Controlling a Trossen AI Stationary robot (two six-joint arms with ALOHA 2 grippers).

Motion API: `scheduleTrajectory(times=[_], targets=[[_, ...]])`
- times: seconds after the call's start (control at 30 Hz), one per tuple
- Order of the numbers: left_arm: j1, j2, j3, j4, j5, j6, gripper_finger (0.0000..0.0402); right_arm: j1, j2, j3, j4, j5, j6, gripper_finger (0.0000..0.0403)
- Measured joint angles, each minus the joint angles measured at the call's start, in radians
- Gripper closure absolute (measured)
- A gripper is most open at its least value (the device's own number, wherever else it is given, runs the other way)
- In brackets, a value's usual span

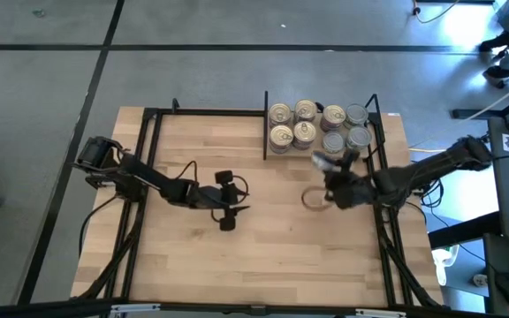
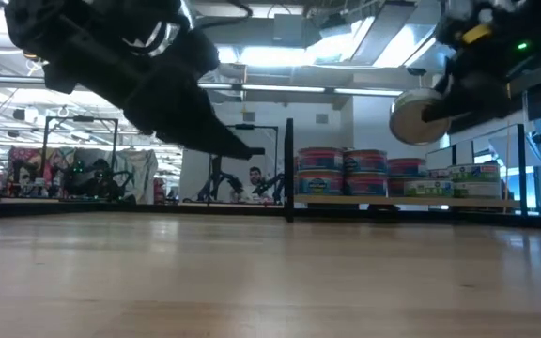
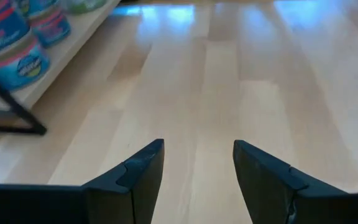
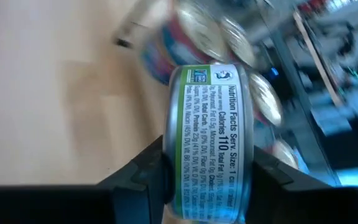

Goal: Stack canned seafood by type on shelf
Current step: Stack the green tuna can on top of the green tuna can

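Tins (image 1: pixel 316 126) stand on the shelf (image 1: pixel 210 132), right of its divider (image 1: pixel 265 124).

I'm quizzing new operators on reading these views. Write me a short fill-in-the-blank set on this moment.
1. The right gripper holds a tin with a ____ label.
2. The left gripper holds ____.
3. The held tin hangs ____ the tabletop, not touching it.
4. The stacked tins stand on the ____.

Missing words: green; nothing; above; shelf
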Motion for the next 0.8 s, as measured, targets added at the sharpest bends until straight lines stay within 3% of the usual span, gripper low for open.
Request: scheduleTrajectory(times=[0.2,0.4,0.8], targets=[[0.021,0.001,-0.002,-0.007,-0.004,-0.026,0.0210,-0.229,-0.057,0.000,-0.034,-0.043,-0.067,0.0258],[0.021,0.000,-0.001,-0.006,-0.004,-0.025,0.0210,-0.428,-0.014,0.000,-0.026,-0.118,-0.101,0.0258],[0.021,0.000,-0.001,-0.009,-0.005,-0.025,0.0210,-0.579,0.139,0.000,0.010,-0.117,-0.133,0.0258]])
